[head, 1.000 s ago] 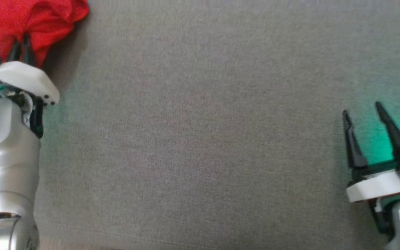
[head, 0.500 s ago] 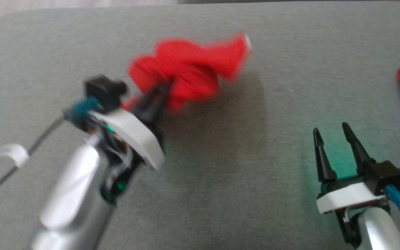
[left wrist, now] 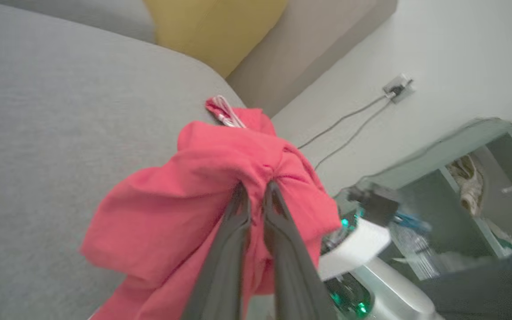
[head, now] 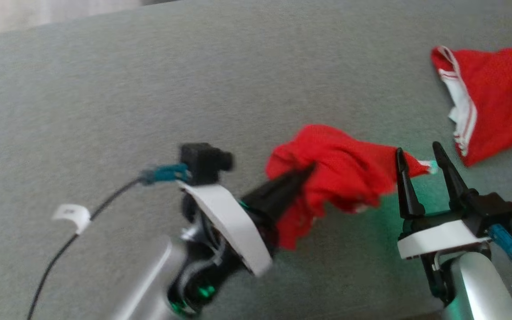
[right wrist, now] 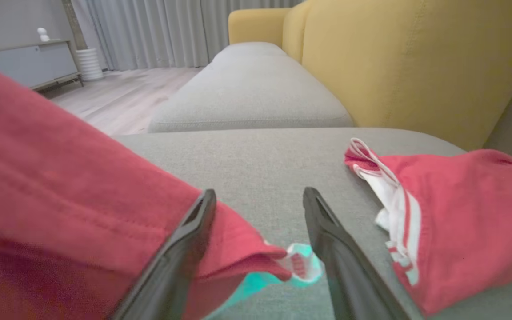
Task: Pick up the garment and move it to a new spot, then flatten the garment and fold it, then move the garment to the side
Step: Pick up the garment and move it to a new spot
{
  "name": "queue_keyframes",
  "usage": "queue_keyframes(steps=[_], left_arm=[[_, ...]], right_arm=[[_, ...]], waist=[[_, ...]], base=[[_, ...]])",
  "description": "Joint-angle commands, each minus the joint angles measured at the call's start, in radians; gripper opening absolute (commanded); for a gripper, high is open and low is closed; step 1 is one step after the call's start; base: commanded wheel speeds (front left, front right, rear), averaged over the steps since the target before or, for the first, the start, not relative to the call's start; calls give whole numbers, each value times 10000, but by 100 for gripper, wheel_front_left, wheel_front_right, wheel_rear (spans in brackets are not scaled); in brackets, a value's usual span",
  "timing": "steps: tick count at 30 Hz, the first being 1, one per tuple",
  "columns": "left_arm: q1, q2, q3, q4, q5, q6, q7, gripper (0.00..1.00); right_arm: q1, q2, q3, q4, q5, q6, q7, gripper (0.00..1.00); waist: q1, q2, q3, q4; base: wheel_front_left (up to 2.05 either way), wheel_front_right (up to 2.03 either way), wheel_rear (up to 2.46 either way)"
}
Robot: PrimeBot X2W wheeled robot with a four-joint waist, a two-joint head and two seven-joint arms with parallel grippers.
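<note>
Jaws first: left jaws sit low in the head view, pinched nearly shut on a bunch of the red garment; left wrist view shows cloth gathered at the two tips, rest hanging loose. Right jaws just beside, spread wide, holding nothing, though the garment's tagged corner lies between them. Change: half a second ago the garment hung well apart from the right jaws, up and leftward; now it has been carried across to them, lifted off the grey sofa cushion or barely brushing it, can't tell. Head camera swung too. Likely the move to a new spot is nearly done; set-down, flattening and folding not yet begun, right jaws well placed to take that corner. Farther back a second red garment with white stripes lies on the cushion, yellow backrest beyond.
</note>
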Motion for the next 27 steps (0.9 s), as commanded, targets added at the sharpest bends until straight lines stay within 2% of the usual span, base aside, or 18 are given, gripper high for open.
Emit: queue_keyframes(steps=[1,5,12,13,15,16,22,27], left_arm=[[-268,44,555,-194,11,83,-39,0],[-985,301,1364,1331,482,596,-423,0],[-2619,955,1776,4670,2184,863,-1839,0],[-2791,991,1815,5055,2353,905,-2099,6],[-3041,1057,1867,5731,2659,963,-2652,49],[-3126,1118,1838,5987,2840,932,-2957,100],[-2961,1441,1803,6640,3622,949,-4886,100],[-2055,1653,1746,6111,4297,1261,-6898,100]], right_arm=[[-340,40,226,-339,89,-9,-134,100],[-387,59,284,-317,140,-9,-134,100],[-491,69,535,-206,246,-9,-135,100],[-491,69,528,-199,259,-9,-135,100],[-472,70,533,-169,266,-9,-135,100],[-455,70,548,-150,269,-9,-135,100],[-249,71,421,-117,236,-9,-135,100],[2,71,124,-252,-62,-9,-135,100]], waist=[[0,0,152,-319],[0,0,257,-648],[0,0,270,-1031],[0,0,251,-1064],[0,0,181,-1122],[0,0,134,-1154],[0,0,-303,-1109],[0,0,-830,-836]], base=[[0,0,0],[0,0,0],[0,0,0],[0,0,0],[0,0,0],[0,0,0],[0,0,0],[0,0,0]])
